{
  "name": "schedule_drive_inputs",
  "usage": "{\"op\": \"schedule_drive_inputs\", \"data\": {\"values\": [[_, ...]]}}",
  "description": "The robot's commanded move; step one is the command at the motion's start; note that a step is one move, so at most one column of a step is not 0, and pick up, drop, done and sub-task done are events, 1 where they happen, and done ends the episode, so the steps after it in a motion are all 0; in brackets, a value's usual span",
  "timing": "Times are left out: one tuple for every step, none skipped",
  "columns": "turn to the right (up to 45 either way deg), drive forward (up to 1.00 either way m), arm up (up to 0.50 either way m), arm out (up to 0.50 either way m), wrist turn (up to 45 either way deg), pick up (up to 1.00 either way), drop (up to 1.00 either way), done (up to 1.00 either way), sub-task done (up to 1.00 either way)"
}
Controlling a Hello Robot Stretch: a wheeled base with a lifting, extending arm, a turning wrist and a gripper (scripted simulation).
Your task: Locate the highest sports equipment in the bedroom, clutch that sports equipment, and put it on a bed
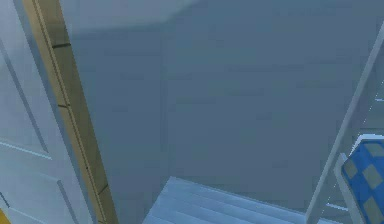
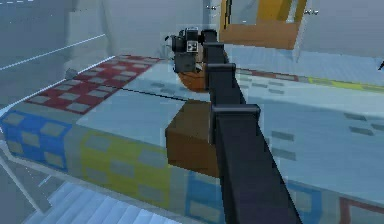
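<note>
Bed (image 2: 120,150): patchwork of red, blue, yellow and pale squares, running from 9 to 3 o'clock across the arm side view.
Wall (image 1: 240,90): plain blue-grey, centre of the forward view.
Door (image 1: 25,120): white, panelled, with a tan wooden edge, at 9 o'clock in the forward view.
Arm (image 2: 240,140): dark square bar, from 6 o'clock up toward 12, over the bed.
Floor (image 1: 220,205): pale planks, 6 o'clock in the forward view.
Wooden board (image 2: 260,35): brown, beyond the bed at 1 o'clock.
Brown box (image 2: 188,145): on the bed, at the arm's 9 o'clock side.
Checked cloth (image 1: 366,172): blue and white, 4 o'clock in the forward view.
Orange rounded thing (image 2: 193,80): at the arm's far end, 12 o'clock of the brown box, over the bed; resting or lifted, I cannot tell.
Jaws: dark body at the arm's tip, against the orange thing; whether they grasp it I cannot tell.
White squares (image 2: 187,44): black-marked, at the tip.
</note>
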Motion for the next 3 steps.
{"op": "schedule_drive_inputs", "data": {"values": [[0.0, 0.00, 0.00, 0.00, 42.0, 0.00, 0.00, 0.00, 0.00], [0.0, 0.00, 0.00, 0.00, 0.0, 0.00, 1.00, 0.00, 0.00], [0.0, 0.00, 0.00, -0.10, 0.0, 0.00, 0.00, 0.00, 0.00]]}}
